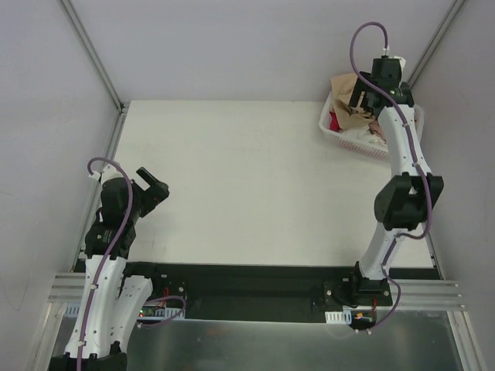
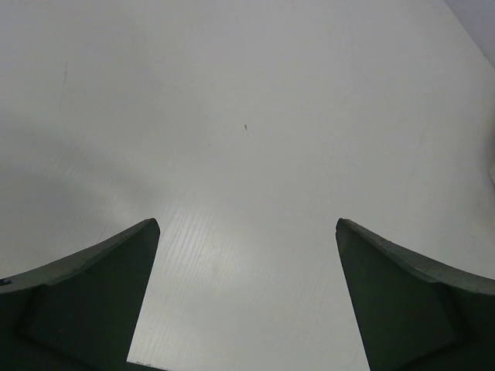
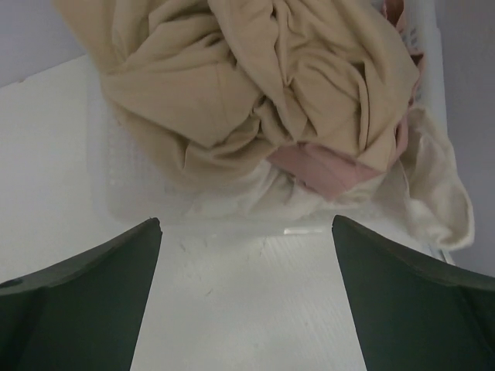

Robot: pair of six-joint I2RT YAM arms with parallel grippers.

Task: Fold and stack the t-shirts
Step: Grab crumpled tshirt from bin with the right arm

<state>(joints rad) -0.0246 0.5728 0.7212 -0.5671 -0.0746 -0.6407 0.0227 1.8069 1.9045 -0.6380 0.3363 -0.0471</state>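
Observation:
The t-shirts lie crumpled in a white lattice basket [image 1: 334,130] at the table's far right corner. A large tan-beige shirt [image 3: 232,85] is on top; it also shows in the top view [image 1: 349,97]. A dusty pink shirt [image 3: 329,170] and a white one [image 3: 433,193] lie under it, and a bit of red-pink cloth [image 1: 334,120] shows at the basket's left side. My right gripper [image 3: 246,232] is open and empty, hovering just short of the basket's near wall [image 3: 232,220]. My left gripper [image 2: 247,232] is open and empty above bare table at the left.
The white table top [image 1: 247,185] spreads between the arms. Grey walls and metal frame posts [image 1: 93,54] close in the back and sides. A black base rail [image 1: 247,282] runs along the near edge.

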